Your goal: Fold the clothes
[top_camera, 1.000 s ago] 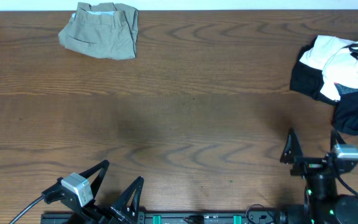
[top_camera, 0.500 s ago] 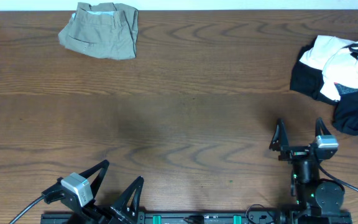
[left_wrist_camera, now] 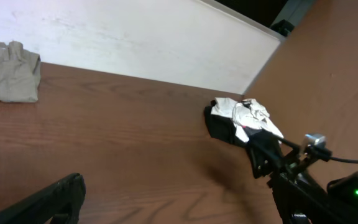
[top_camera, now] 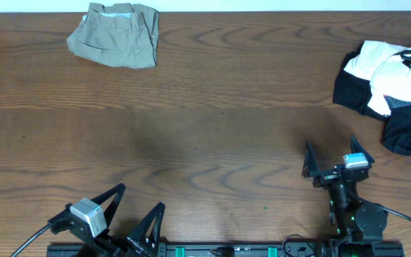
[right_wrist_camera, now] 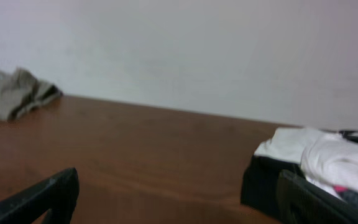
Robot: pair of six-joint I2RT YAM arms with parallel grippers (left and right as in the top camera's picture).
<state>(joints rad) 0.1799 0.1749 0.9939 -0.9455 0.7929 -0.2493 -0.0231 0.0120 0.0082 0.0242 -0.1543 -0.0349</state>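
Overhead view: the khaki garment (top_camera: 115,34) lies in a wrinkled, compact bundle at the far left edge of the surface (top_camera: 205,128), waistband toward the far edge, well apart from both arms. The left tool (top_camera: 134,205) rests at the near edge with its fingers spread and empty. The right tool (top_camera: 332,158) stands near the right side, also spread and empty, short of the heap of black and white garments (top_camera: 391,78). The step in hand is judged to be the approach. Reach for the khaki garment only, take it by a stitched edge such as the waistband or a hem, and draw it toward the middle, where both tools can flatten it before any crease is set. Keep the right tool clear of the heap. Left wrist view: the garment (left_wrist_camera: 8,78) sits at the far left against the pale wall, and the heap (left_wrist_camera: 244,121) lies beyond the right arm. Right wrist view: both fingers (right_wrist_camera: 42,196) frame the picture wide apart, and the picture is blurred. No brand, label or legible writing appears in any view.
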